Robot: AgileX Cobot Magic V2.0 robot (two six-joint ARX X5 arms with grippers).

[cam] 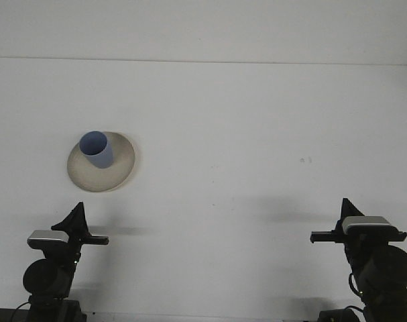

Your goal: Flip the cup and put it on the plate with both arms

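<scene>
A blue cup (96, 149) stands upright, mouth up, on a cream plate (119, 168) at the left of the white table. My left gripper (89, 236) sits low near the front edge, below the plate and well apart from it. Far from the cup, my right gripper (324, 236) rests near the front right edge. Both grippers appear side-on as thin dark shapes. Nothing is held by either one.
The white table (243, 134) runs back to a pale wall. A tiny dark speck (305, 159) lies on the surface at the right.
</scene>
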